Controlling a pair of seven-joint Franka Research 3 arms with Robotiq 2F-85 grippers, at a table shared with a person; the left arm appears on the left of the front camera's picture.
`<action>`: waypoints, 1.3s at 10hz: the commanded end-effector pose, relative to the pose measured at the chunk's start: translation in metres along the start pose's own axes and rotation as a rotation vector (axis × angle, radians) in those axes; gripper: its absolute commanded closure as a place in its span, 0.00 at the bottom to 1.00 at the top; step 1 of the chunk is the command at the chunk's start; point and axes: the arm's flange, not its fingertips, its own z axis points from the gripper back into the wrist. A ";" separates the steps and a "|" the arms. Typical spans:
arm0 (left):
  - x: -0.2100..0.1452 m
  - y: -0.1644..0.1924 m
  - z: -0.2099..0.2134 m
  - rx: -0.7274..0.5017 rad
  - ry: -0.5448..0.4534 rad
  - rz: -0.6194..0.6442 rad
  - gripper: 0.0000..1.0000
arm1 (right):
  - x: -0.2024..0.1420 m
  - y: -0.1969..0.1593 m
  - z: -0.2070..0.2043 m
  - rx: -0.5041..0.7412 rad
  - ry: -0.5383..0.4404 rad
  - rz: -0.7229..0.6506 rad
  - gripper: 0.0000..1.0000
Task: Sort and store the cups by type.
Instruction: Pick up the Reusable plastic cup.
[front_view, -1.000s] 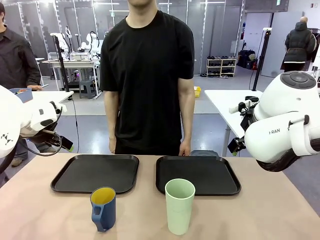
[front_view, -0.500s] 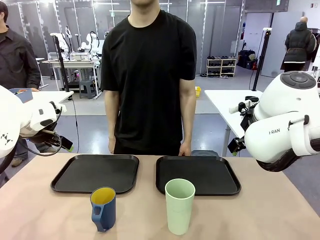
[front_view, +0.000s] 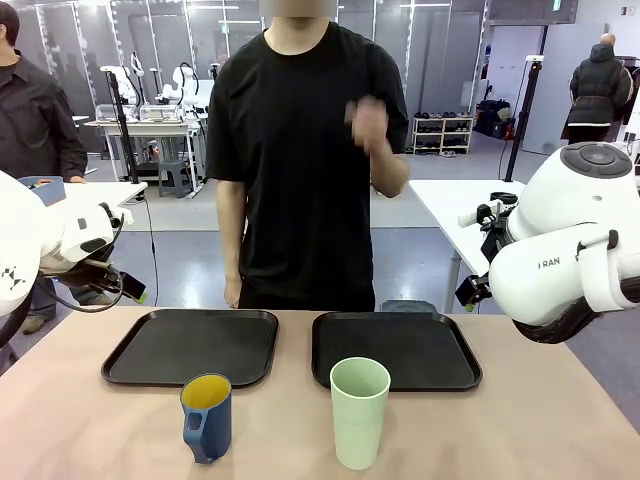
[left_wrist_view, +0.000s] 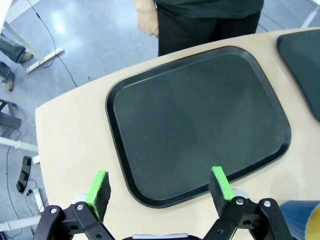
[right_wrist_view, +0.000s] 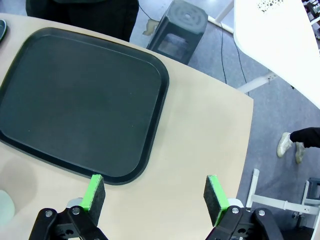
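In the front view the blue mug (front_view: 207, 417) and green tumbler (front_view: 359, 412) stand low in the frame on the worktop (front_view: 540, 430), each just before an empty tray: the left tray (front_view: 190, 347) and the right tray (front_view: 395, 350). In the left wrist view the left pincer (left_wrist_view: 160, 192) hangs apart, with the mug at the lower right corner. It should probably drop straight over the mug's rim, clear of the handle. In the right wrist view the right pincer (right_wrist_view: 154, 196) is apart too, with the tumbler at the lower left edge. Since a second ago only the person's hand (front_view: 368, 125) has risen to chest height.
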 end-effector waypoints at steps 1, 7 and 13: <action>0.001 0.001 0.000 0.005 -0.001 0.004 0.00 | 0.000 -0.001 0.000 -0.002 0.000 0.002 0.00; 0.001 0.001 0.000 0.005 -0.001 0.004 0.00 | 0.000 -0.001 0.000 -0.002 0.000 0.002 0.00; 0.001 0.001 0.000 0.005 -0.001 0.004 0.00 | 0.000 -0.001 0.000 -0.002 0.000 0.002 0.00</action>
